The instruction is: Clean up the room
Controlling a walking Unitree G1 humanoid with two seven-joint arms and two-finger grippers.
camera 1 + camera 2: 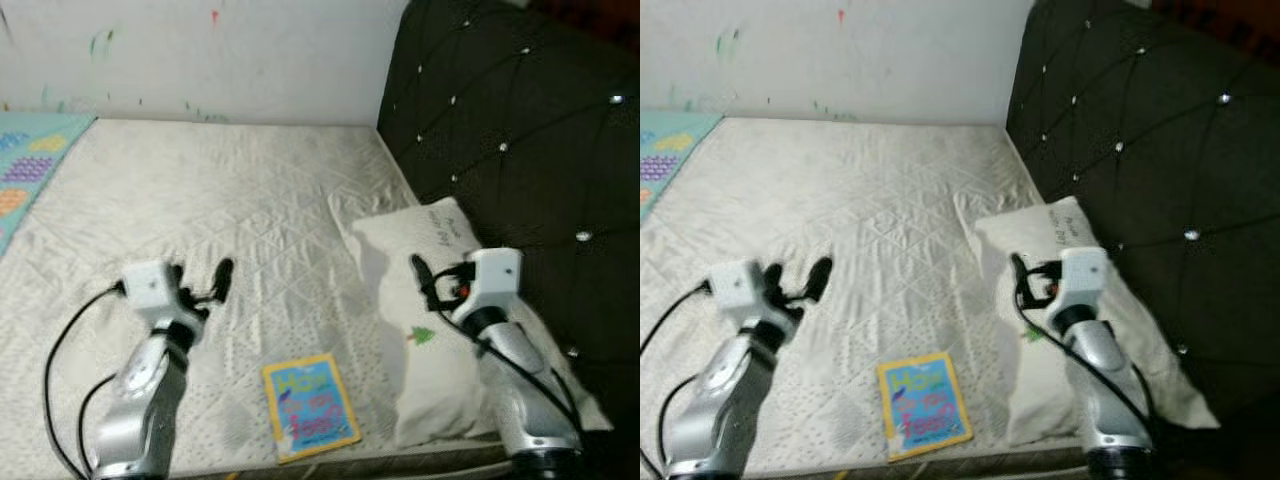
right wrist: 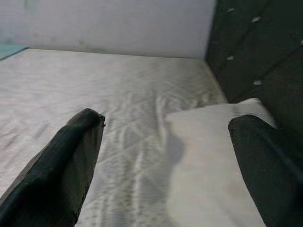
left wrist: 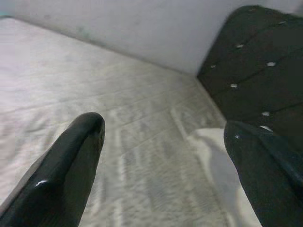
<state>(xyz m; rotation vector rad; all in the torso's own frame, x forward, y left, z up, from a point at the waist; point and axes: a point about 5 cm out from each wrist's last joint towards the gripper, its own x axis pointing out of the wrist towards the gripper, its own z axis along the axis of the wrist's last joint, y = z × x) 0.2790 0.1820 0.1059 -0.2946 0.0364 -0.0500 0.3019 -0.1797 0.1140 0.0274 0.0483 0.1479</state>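
A yellow-edged blue children's book (image 1: 310, 405) lies flat on the white quilted bed (image 1: 220, 200), close to its near edge. A white pillow (image 1: 420, 245) with a small green tree print rests at the right side, against the headboard. My left gripper (image 1: 205, 280) hovers open over the bed, left of the book, with nothing between its fingers (image 3: 80, 142). Over the pillow's near part, my right gripper (image 1: 425, 282) is held open and empty; in the right wrist view the pillow (image 2: 213, 146) lies ahead of it.
A black tufted headboard (image 1: 520, 120) with shiny studs runs along the right side. A white wall (image 1: 220, 50) with small paint marks stands behind the bed. A teal patterned mat (image 1: 25, 165) lies along the far left edge.
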